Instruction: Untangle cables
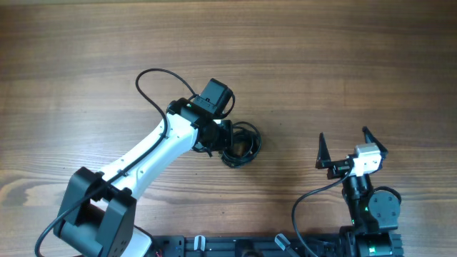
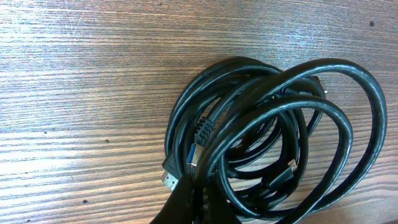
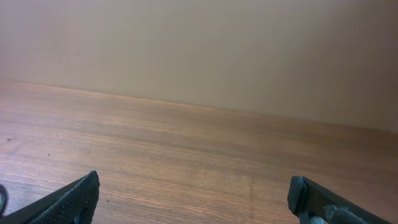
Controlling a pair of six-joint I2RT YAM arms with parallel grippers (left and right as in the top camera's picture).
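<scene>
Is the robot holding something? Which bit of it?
The left end effector is shut on the cables, pinching the bundle's edge beside the plugs. The right end effector is open and empty.

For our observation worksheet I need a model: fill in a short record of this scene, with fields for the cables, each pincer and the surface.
cables: black cords in one tangled bundle, partly lifted
plug: blue-tongued USB plug among the coils
left pincer: shut, tips at the bundle's edge; grip on a strand unclear
right pincer: open, empty, apart from the bundle
surface: wooden table
</scene>
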